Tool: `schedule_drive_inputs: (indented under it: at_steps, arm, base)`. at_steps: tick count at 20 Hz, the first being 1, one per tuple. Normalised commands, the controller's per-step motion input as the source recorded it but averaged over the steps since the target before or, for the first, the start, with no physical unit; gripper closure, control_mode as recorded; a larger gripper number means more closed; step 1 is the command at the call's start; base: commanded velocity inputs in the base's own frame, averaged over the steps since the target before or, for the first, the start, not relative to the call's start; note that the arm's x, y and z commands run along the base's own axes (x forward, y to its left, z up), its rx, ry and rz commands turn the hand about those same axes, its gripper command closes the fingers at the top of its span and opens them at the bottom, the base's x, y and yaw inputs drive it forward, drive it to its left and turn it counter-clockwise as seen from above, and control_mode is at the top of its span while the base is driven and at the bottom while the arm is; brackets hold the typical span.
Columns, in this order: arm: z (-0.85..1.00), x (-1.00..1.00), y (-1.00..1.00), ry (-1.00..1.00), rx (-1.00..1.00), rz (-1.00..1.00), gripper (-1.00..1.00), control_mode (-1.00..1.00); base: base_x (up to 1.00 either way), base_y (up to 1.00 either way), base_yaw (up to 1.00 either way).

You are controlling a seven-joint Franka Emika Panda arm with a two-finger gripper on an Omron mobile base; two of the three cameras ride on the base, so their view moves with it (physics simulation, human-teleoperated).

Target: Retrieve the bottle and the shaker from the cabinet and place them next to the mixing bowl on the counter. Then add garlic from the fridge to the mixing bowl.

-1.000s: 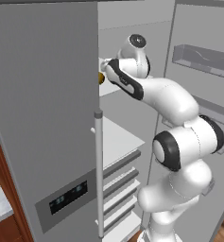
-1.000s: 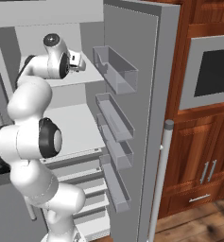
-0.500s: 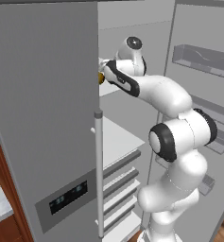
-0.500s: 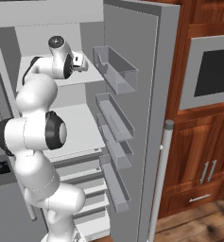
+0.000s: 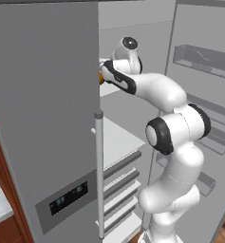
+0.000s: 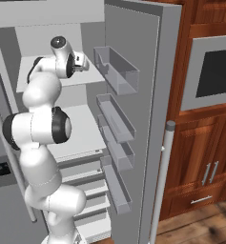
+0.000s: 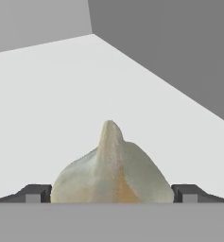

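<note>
The tool [image 7: 111, 196] stood released around the garlic [image 7: 111, 168] on the fridge shelf [image 7: 61, 94]; closing off-centre could have squirted it away.

The white arm [image 5: 175, 142] rises from its base, bends at a dark elbow joint [image 6: 55, 126], and reaches up and forward to the fridge's upper shelf [image 6: 26, 78], the forearm lying nearly level. The wrist [image 5: 128, 47] turns at the shelf's edge, pointing the hand in over the shelf. In the hand view the gripper [image 7: 111, 194] stands at its widest, one dark fingertip [image 7: 35, 194] on either side of the garlic [image 7: 112, 170], which sits between the jaws. Whether the tips touch the garlic cannot be told; each stands just beside its flank. Seen from the left base view, the hand is partly hidden behind the fridge door [image 5: 47, 118].
</note>
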Motion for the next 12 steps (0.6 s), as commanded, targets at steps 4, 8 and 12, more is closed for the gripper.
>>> schedule_drive_inputs:
  at_steps: [4,8,12]
  arm:
    - [-0.12,0.23,0.12,0.01,0.0,0.0,-1.0,-1.0]
    - [-0.18,0.13,0.01,0.0,0.0,0.0,1.0,-1.0]
    - [-0.27,0.0,0.0,0.01,0.0,0.0,1.0,-1.0]
  base:
    - [0.0,0.0,0.0]
    - [0.0,0.0,0.0]
    - [0.0,0.0,0.0]
